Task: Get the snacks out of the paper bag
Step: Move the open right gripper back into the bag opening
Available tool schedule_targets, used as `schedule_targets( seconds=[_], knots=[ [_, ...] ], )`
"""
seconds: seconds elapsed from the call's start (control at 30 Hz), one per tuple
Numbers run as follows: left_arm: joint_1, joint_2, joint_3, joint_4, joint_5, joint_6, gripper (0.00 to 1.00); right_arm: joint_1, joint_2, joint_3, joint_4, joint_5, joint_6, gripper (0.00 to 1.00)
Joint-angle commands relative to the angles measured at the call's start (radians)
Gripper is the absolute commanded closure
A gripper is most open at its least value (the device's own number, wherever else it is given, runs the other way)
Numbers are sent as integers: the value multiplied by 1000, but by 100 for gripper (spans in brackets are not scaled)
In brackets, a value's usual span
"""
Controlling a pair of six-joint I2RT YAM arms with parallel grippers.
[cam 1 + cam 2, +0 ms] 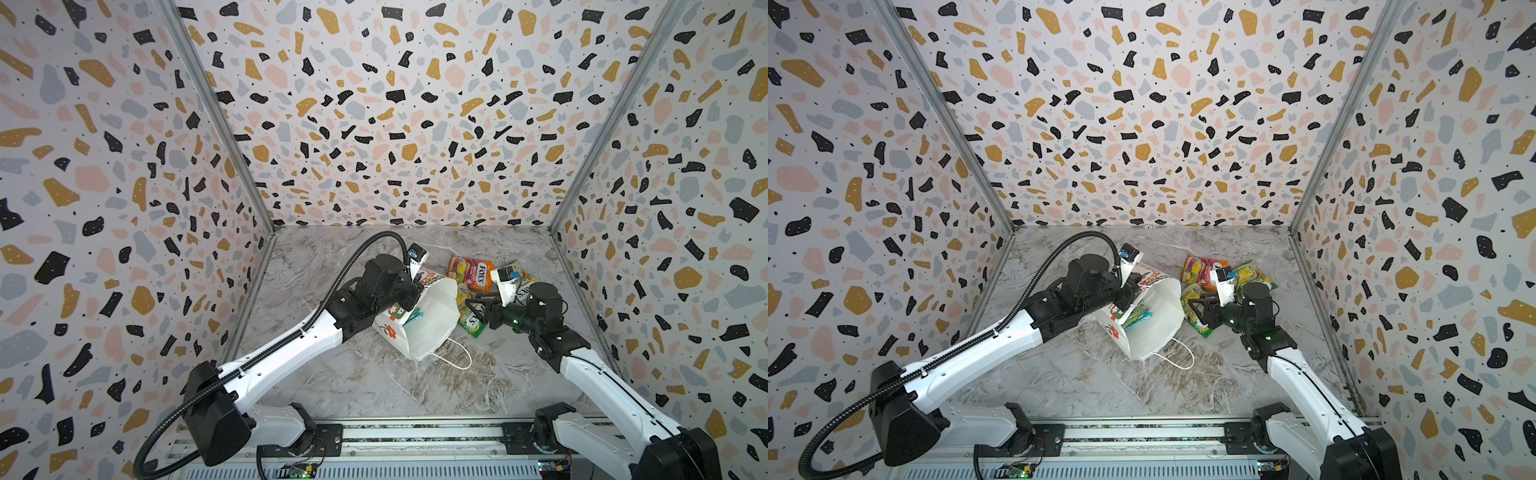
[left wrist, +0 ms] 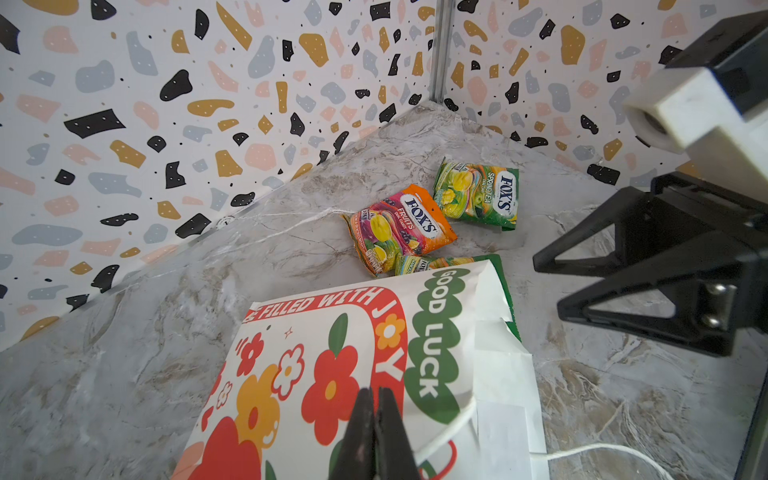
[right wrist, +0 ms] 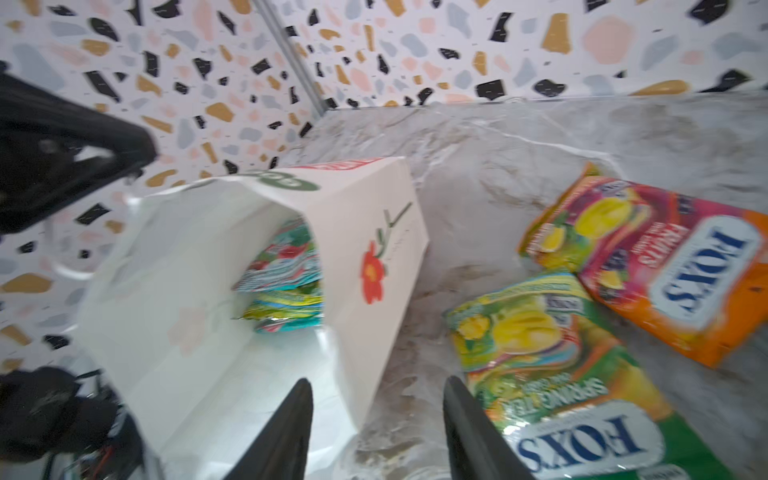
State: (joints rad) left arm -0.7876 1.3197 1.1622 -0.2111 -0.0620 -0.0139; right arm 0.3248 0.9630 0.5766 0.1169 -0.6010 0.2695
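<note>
The left arm (image 1: 286, 349) and right arm (image 1: 602, 374) wear smooth white shells between chunky black joints. A black ribbed hose (image 1: 353, 258) loops along the left arm behind its claw. The left claw (image 2: 375, 395) has two slim, matt black, tapered fingers. The right claw (image 2: 548, 286) has black fingers braced as open triangles, with two silver screws (image 2: 711, 305) at their root. A white camera block (image 1: 505, 284) sits just above the right claw, and a small green light (image 1: 515, 321) glows behind it.

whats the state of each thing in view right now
bag: on its side, mouth open
left pincer: shut on bag
right pincer: open, empty
orange packet: out, on table
far green packet: out, on table
near green packet: out, beside bag
teal packets: inside bag
</note>
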Motion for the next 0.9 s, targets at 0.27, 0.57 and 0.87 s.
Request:
schedule_targets(
  seconds=[0.27, 0.57, 0.87],
  knots=[
    [-2, 3, 33, 13, -7, 11, 100, 258, 80, 48, -21, 24, -56, 50],
    [-2, 1, 32, 13, -10, 9, 100, 384, 238, 118, -41, 179, -42, 53],
    [-2, -1, 33, 12, -10, 10, 100, 402, 402, 217, 6, 211, 162, 59]
  ],
)
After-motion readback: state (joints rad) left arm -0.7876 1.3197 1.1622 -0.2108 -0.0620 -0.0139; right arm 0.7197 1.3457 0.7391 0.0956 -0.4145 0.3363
